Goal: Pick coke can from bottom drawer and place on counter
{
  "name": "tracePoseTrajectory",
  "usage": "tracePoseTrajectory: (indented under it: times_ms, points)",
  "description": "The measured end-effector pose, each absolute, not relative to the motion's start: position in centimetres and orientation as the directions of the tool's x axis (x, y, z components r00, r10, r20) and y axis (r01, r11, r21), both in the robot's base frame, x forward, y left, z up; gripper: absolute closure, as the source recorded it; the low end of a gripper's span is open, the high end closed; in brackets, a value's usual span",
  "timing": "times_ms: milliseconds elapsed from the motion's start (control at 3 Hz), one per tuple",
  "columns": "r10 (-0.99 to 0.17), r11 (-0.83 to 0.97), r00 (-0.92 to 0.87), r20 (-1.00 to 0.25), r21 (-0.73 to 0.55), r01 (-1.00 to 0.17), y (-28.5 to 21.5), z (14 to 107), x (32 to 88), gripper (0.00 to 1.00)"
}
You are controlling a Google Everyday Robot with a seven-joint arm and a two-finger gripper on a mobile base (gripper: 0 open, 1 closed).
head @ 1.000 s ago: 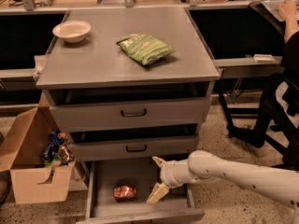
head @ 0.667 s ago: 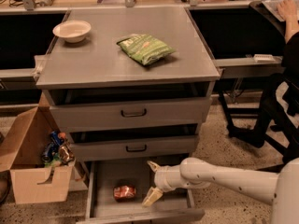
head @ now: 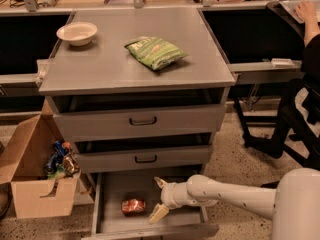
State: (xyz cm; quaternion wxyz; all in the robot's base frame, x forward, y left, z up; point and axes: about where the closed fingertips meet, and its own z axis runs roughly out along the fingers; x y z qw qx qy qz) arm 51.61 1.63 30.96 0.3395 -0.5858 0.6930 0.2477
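The coke can (head: 133, 205) lies on its side on the floor of the open bottom drawer (head: 112, 191), left of centre. My gripper (head: 159, 198) reaches into the drawer from the right on a white arm. It is open, one cream finger (head: 159, 213) low and one higher up. It sits just right of the can, a small gap apart, holding nothing. The counter (head: 100, 64) is the grey cabinet top above.
A cream bowl (head: 76, 33) stands at the counter's back left and a green snack bag (head: 155, 52) lies near its middle. Two drawer fronts sit above the open drawer. A cardboard box (head: 35, 181) of litter stands on the floor at left. A seated person (head: 310, 49) is at right.
My gripper and arm have moved left inside the drawer, closer to the coke can. The can has not moved.
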Motion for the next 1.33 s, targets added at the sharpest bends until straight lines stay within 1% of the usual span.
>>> tracePoseTrajectory:
  times_ms: [333, 667, 1000, 1333]
  points:
    - [-0.631, 0.202, -0.073, -0.772, -0.073, -0.977, 2.2, 28.4, 53.8, 0.0]
    - [-0.642, 0.198, -0.064, -0.764, -0.084, -0.977, 3.9, 25.3, 55.9, 0.0]
    - [-0.671, 0.144, -0.042, -0.74, -0.075, -0.987, 9.3, 21.1, 56.2, 0.0]
    - [-0.672, 0.144, -0.042, -0.74, -0.075, -0.987, 9.3, 21.1, 56.2, 0.0]
